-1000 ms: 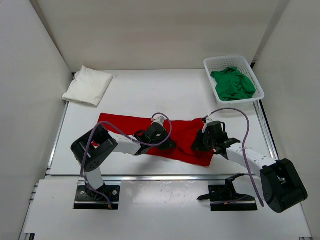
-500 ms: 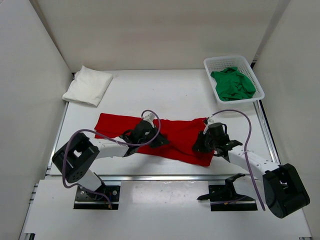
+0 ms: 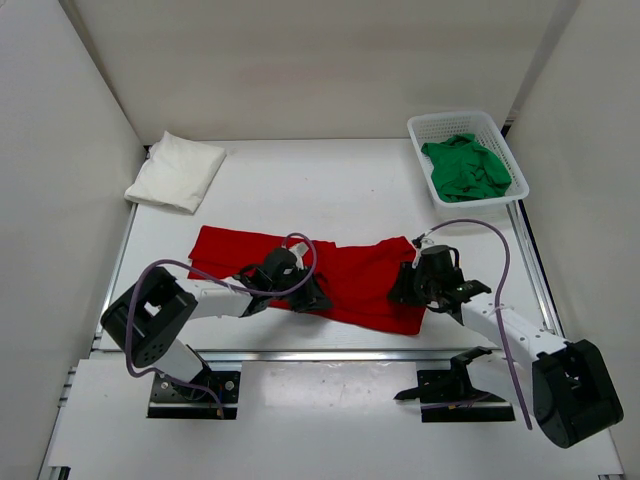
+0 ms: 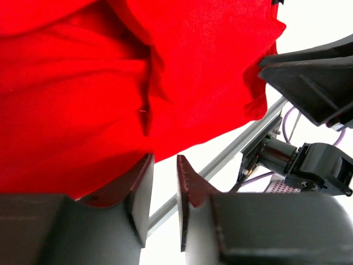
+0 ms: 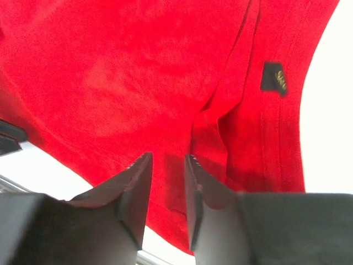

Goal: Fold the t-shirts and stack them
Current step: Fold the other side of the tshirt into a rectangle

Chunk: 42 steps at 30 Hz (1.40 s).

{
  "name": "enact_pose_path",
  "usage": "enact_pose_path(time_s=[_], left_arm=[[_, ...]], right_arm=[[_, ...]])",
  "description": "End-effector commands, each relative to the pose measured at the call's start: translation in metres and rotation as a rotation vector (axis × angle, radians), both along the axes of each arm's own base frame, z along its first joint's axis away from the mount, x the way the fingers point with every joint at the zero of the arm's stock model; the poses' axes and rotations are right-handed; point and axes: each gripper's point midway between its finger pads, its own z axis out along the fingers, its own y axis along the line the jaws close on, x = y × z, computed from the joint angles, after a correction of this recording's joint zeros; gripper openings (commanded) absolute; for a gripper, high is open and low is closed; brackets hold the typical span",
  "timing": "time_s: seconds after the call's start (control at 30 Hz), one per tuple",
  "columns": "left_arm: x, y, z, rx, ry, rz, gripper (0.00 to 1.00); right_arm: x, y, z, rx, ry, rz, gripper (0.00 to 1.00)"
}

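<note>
White counter [image 3: 330,180] carries everything. Across its near middle, running along the near edge, lies the red t-shirt [image 3: 350,275], laid flat as a long band with a few creases. The white t-shirt [image 3: 177,170] sits folded at the far left corner. At the far right corner the lattice basket [image 3: 425,125] holds the green t-shirt [image 3: 463,168], crumpled.

Both arms reach low over the red band. The left pincer [image 3: 318,297] hangs at the shirt's near hem, its jaws a little apart with bare counter showing between them in its own camera [image 4: 164,160]; it holds nothing. The right pincer [image 3: 402,292] is over the band's right part, also released, jaws narrowly parted above the cloth [image 5: 167,160], a small dark label [image 5: 274,76] just beyond.

To my eye the red shirt is mid-fold. The next fold would go best if both pincers took the same edge at matching points and pinched every layer. They should then lift together with the cloth taut between them and lay it down square, so no crease gets trapped.
</note>
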Motion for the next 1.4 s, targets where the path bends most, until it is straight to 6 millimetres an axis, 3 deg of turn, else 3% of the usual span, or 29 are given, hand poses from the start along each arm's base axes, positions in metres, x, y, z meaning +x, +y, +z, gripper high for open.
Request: enact_pose_path(time_s=[0.0, 0.23, 0.33, 0.43, 0.53, 0.67, 0.8, 0.87, 0.93, 0.97, 1.13, 1.2, 1.27, 1.37], left_arm=[[0.003, -0.002, 0.009, -0.027, -0.016, -0.032, 0.35], [0.043, -0.004, 0.054, -0.072, -0.170, 0.029, 0.33], [0.078, 0.010, 0.062, -0.098, -0.202, 0.113, 0.33], [0.112, 0.029, 0.057, -0.099, -0.202, 0.212, 0.33], [0.138, 0.060, 0.040, -0.093, -0.165, 0.335, 0.33], [0.150, 0.102, 0.013, -0.110, -0.089, 0.474, 0.32], [0.150, 0.137, -0.005, -0.128, -0.030, 0.587, 0.31], [0.153, 0.148, -0.003, -0.144, -0.043, 0.624, 0.30], [0.151, 0.147, 0.000, -0.150, -0.048, 0.620, 0.31], [0.150, 0.145, 0.005, -0.151, -0.058, 0.610, 0.31], [0.159, 0.136, 0.027, -0.111, -0.167, 0.567, 0.32], [0.162, 0.135, 0.032, -0.093, -0.194, 0.562, 0.32], [0.164, 0.137, 0.028, -0.090, -0.180, 0.570, 0.33], [0.164, 0.141, 0.018, -0.126, -0.136, 0.585, 0.31]], right_arm=[[0.014, 0.003, 0.019, 0.007, -0.051, -0.004, 0.29], [0.004, -0.004, -0.002, 0.005, -0.001, -0.042, 0.24], [0.001, -0.003, -0.007, 0.020, 0.022, -0.037, 0.15], [-0.002, -0.002, -0.012, 0.039, 0.041, -0.042, 0.00], [0.001, -0.013, -0.009, 0.026, 0.017, -0.088, 0.01], [-0.007, -0.035, -0.009, 0.055, 0.017, -0.205, 0.00], [-0.008, -0.036, 0.002, 0.105, -0.019, -0.241, 0.00], [-0.004, -0.038, 0.006, 0.115, -0.047, -0.257, 0.16], [0.020, -0.037, 0.030, 0.124, -0.127, -0.251, 0.26], [0.027, -0.041, 0.028, 0.100, -0.126, -0.252, 0.31], [0.102, -0.038, 0.063, 0.127, -0.248, -0.227, 0.38], [0.121, -0.037, 0.068, 0.161, -0.256, -0.216, 0.40], [0.144, -0.044, 0.059, 0.115, -0.237, -0.258, 0.40], [0.158, -0.044, 0.044, 0.127, -0.204, -0.254, 0.38]])
